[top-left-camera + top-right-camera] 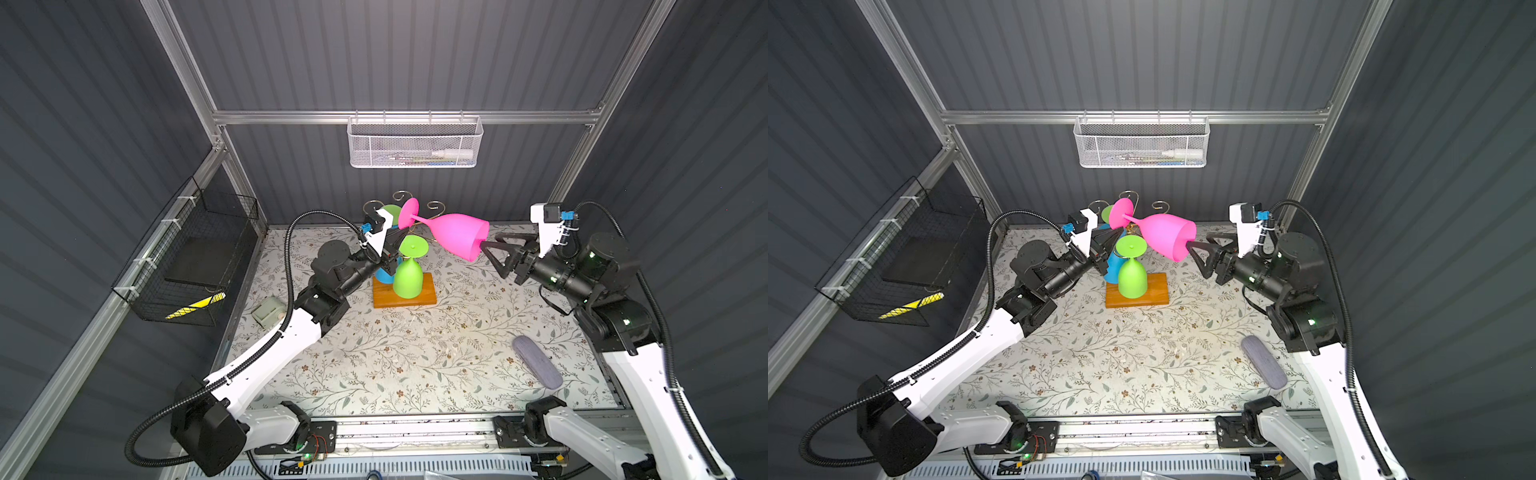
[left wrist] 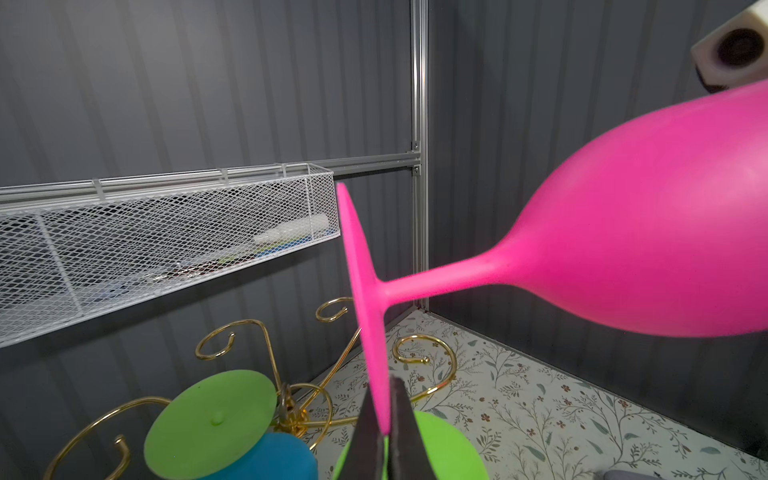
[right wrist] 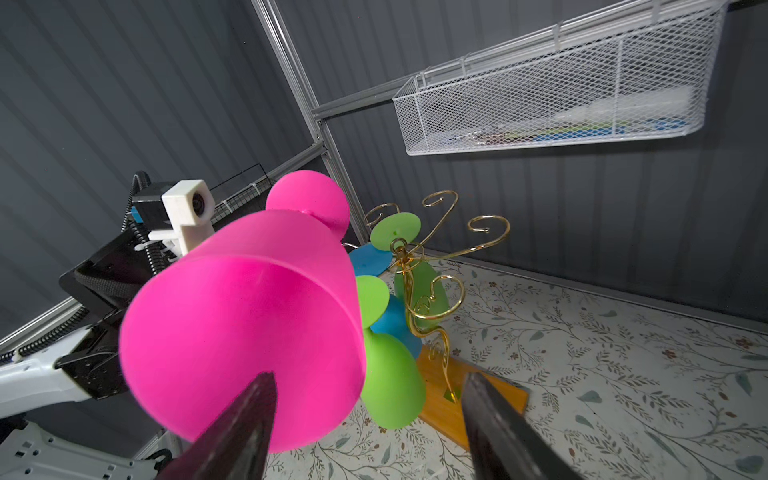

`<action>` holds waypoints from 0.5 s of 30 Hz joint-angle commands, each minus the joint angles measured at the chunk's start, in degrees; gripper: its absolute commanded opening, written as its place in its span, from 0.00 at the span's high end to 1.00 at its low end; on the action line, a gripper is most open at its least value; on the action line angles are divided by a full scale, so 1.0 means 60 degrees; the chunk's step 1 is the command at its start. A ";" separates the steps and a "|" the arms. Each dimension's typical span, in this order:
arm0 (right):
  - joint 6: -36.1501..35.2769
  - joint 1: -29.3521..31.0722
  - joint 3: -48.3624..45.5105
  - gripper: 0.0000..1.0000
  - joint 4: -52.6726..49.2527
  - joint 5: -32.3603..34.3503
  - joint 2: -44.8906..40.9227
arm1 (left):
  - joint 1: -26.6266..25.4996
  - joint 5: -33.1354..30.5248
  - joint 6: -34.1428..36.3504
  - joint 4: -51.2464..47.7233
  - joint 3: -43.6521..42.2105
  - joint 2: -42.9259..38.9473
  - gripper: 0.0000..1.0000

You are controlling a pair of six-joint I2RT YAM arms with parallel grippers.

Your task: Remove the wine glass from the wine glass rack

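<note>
Bears on the leaf-printed tabletop (image 1: 415, 365) the wine glass rack (image 1: 424, 297) near the middle of the far edge and a grey oblong pouch (image 1: 537, 362) by the right edge.

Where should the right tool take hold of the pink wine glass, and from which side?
I'd grip the bowl's rim wall, one finger inside the mouth, one outside, coming from the robot's right. The pink wine glass is held sideways with its open mouth facing the right tool, and the left tool pinches its foot.
</note>
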 commanded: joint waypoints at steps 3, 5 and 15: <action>0.0564 0.0004 0.0367 0.44 0.0794 -0.0452 0.0547 | 0.0007 0.0357 -0.0289 0.0211 0.0012 -0.0134 1.00; 0.0712 0.0044 0.0376 0.57 0.0979 -0.0608 0.0725 | 0.0015 0.0362 -0.0320 0.0209 0.0018 -0.0099 1.00; 0.0846 0.0150 0.0619 1.00 0.0796 -0.0266 0.0716 | 0.0006 0.0110 -0.0104 0.0107 0.0131 0.0004 0.94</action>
